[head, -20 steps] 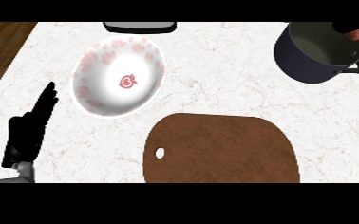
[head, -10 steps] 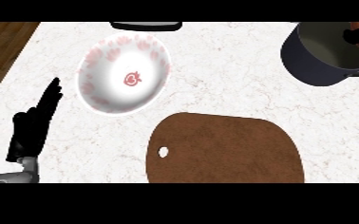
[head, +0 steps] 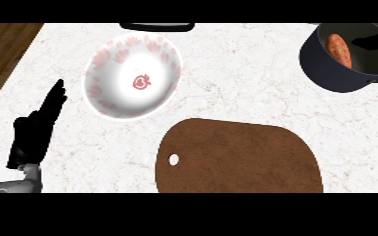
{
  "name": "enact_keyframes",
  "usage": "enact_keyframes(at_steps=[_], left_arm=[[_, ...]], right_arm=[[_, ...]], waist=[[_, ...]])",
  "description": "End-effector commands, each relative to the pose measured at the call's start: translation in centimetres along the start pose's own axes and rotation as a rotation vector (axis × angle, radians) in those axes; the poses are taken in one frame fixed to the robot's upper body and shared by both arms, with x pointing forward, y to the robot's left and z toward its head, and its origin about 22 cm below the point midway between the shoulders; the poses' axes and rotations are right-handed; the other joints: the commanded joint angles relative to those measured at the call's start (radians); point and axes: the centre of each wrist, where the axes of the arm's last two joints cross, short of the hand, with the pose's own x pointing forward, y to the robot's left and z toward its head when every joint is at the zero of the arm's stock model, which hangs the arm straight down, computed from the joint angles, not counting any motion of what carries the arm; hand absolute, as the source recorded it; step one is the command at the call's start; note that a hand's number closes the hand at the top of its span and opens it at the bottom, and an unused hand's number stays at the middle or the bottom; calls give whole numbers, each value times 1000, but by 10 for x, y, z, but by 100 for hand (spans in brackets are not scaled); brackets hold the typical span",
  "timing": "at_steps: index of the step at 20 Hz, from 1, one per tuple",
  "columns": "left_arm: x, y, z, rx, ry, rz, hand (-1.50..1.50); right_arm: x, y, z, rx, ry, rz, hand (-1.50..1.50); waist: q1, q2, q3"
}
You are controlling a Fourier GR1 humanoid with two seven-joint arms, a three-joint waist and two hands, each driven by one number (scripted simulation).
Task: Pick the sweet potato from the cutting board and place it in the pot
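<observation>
The orange sweet potato (head: 338, 50) lies inside the dark pot (head: 328, 75) at the top right. The brown cutting board (head: 236, 157) in the lower middle has nothing on it. A dark shape (head: 366, 42) at the right edge over the pot's opening may be part of my right hand; its fingers cannot be made out. At the left edge my left hand (head: 35, 130) rests open, fingers straight and pointing up, away from both board and pot.
A white bowl with a red pattern (head: 133, 77) sits left of centre, close to my left hand. A dark object (head: 157, 26) shows at the counter's far edge. The counter's wooden-floored left edge (head: 15, 40) is at the top left.
The sweet potato now shows inside the pot, where earlier the pot looked empty. A dark shape still reaches over the pot from the right edge. The left hand has barely moved.
</observation>
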Motion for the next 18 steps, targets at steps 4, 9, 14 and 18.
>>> enact_keyframes(at_steps=[4, 9, 14, 18], left_arm=[[-1, -6, -1, -13, 5, 5, 0], [-11, 8, 6, -3, 19, 3, 0], [-24, -6, 19, 27, 44, 14, 0], [-19, 8, 8, 31, 43, -5, 0]], right_arm=[[19, 0, -1, -128, -80, -209, -150], [25, -8, -4, -264, -126, -480, -150], [-9, -31, -11, -188, -97, -608, -150], [-29, -27, -6, -112, -108, -658, -150]], waist=[[-4, -1, 0], [-12, -9, 0], [-37, -19, -3], [-55, -24, -4]])
